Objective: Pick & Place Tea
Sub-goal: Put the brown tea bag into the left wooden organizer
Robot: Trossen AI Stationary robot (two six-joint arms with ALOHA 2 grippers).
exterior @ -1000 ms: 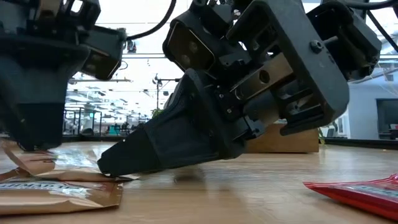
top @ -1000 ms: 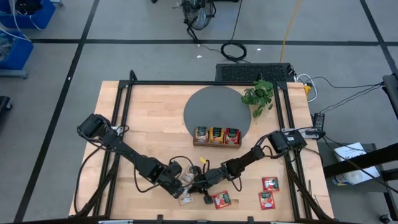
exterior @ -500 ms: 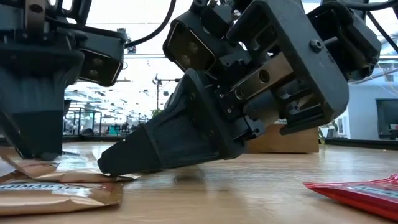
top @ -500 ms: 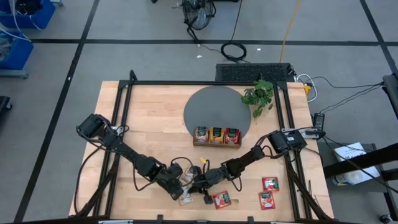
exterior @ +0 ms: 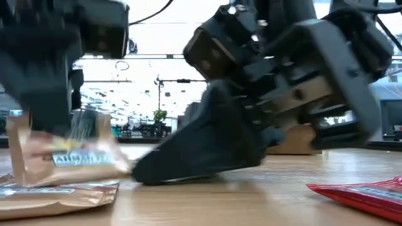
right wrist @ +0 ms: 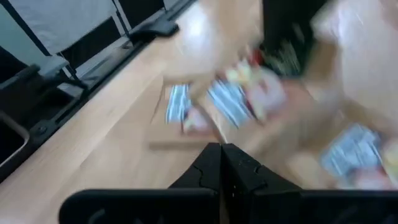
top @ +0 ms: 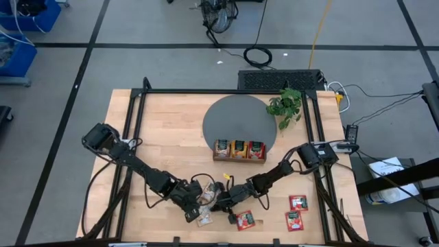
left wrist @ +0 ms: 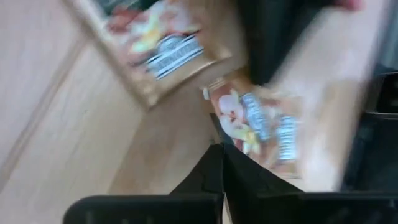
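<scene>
Sachet [exterior: 66, 156] lifts off the surface's near edge, pinched in the left gripper [top: 194, 208] (jaws clamped); the right gripper [top: 221, 204], shut and empty, crowds in, so a knock could dislodge it.

Wooden tray [top: 239, 150] on round mat [top: 236, 120], plant [top: 286, 105] beside; loose sachets [top: 294, 211] nearer the front edge

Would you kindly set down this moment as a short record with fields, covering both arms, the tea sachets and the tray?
left gripper: jaws shut on a beige sachet, held upright off the table
right gripper: jaws shut, tip low at the table beside the left one
beige sachet on table: flat, below the lifted one
red sachets: three flat near the front edge, right side
wooden tray: three slots, sachets in each, on a grey round mat
</scene>
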